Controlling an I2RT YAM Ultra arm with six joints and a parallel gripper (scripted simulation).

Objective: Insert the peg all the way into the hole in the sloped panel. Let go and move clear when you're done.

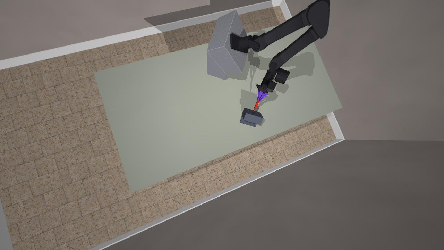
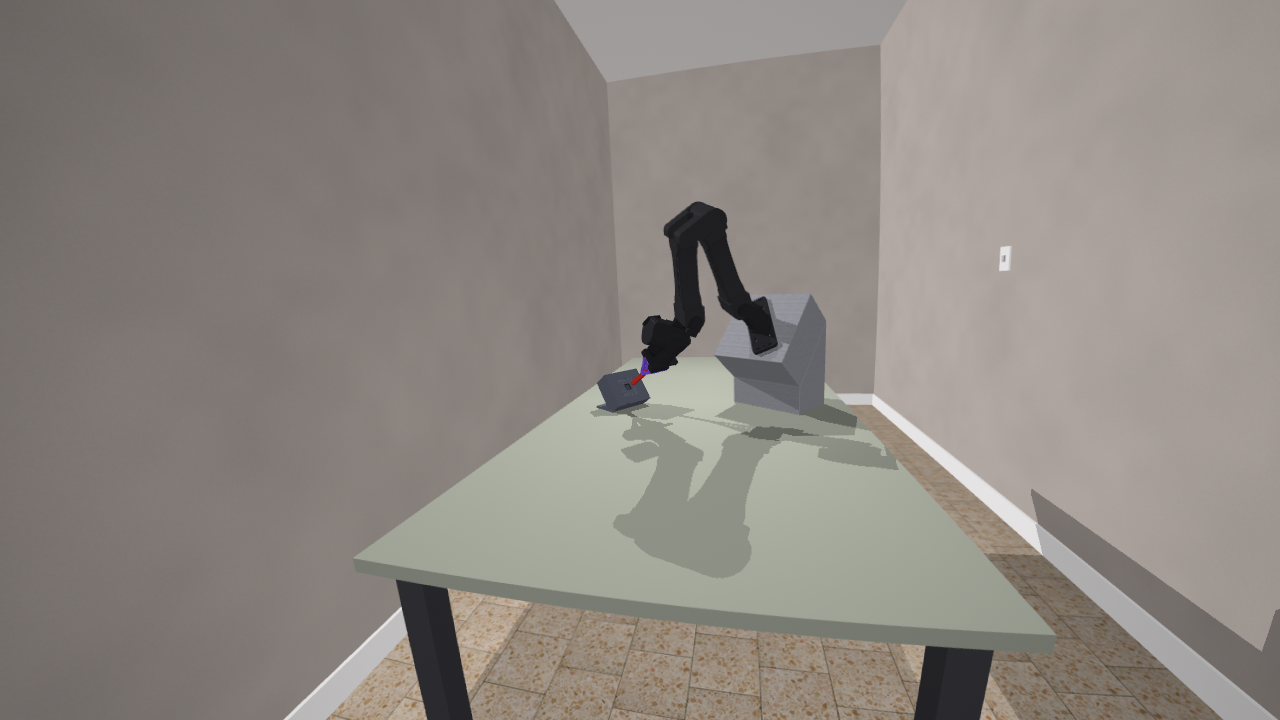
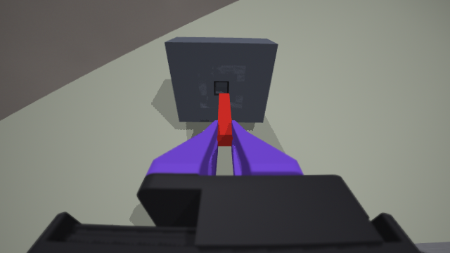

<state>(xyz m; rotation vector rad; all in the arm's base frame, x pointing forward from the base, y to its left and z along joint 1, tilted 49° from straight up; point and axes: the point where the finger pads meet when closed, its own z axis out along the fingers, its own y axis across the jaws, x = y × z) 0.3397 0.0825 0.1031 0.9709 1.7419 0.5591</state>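
Exterior view shows the pale green table (image 2: 805, 555) carrying everything: a grey pedestal block (image 2: 787, 376) at its far end with the black arm (image 2: 693, 268) mounted on it, and toward nine o'clock of that block the small dark sloped panel (image 2: 615, 390); the arm arches over and down to it. In the wrist view the panel (image 3: 190, 70) fills the twelve o'clock area, its square hole (image 3: 221, 87) near the middle of the face; the red peg (image 3: 223, 112) points toward it, its tip at the hole's six o'clock edge, seemingly at the mouth. By my reading, the grasp is done; alignment and the push home are left, the peg being outside. The purple pincer (image 3: 225, 135) is nearly closed, pinching the peg's rear end; its fingers stay apart from the panel.
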